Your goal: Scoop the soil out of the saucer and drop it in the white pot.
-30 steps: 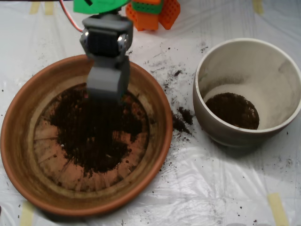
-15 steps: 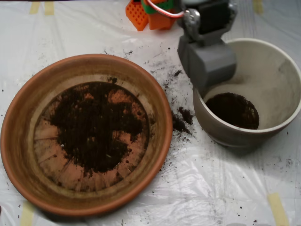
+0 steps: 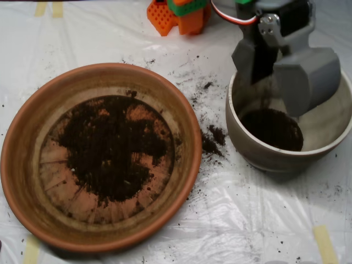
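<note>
Scoop (image 3: 278, 69) hangs over the back of the pot (image 3: 258, 151), its two grey shells parted: a darker half on the left, above the rim, and a larger pale half on the right, over the interior. A gap shows between them, so the clamshell is open. A faint dark streak runs down below the gap toward the pile in the pot (could be falling grains; too blurred to be sure).

Soil (image 3: 113, 146) lies in two main places. Most of it is a ragged dark patch on the base of the saucer (image 3: 22, 165), thickest at centre and upper left, thin enough at the lower left and lower edge that the orange radial ridges show through. A second, smaller mound sits at the bottom of the pot, toward its front, with pale dusty wall bare around it.

Saucer is on the left, pot on the right, apart, not touching. Between them a small clump of spill (image 3: 213, 140) lies on the sheet (image 3: 247, 220), just beside the pot's left wall, with loose specks scattered upward from it.

Orange and green arm base (image 3: 179, 14) stands at the top edge, behind both vessels. Strips of tape (image 3: 324, 242) mark the sheet at its corners.
</note>
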You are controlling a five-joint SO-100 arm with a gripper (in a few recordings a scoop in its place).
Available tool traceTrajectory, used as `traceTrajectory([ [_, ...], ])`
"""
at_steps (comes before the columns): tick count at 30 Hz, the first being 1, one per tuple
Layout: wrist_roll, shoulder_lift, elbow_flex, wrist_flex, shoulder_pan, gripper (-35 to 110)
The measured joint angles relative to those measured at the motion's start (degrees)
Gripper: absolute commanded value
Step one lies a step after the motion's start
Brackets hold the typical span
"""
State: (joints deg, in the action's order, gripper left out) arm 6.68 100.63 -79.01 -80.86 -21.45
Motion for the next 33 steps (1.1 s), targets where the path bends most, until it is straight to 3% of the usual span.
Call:
traceTrajectory([
  [15,-6.6,0.3,0.7,-1.6,4.3,43],
  [23,-11.0,8.2,-4.1,1.1,21.3,43],
  [33,-2.3,12.9,-29.2,11.3,41.3,44],
])
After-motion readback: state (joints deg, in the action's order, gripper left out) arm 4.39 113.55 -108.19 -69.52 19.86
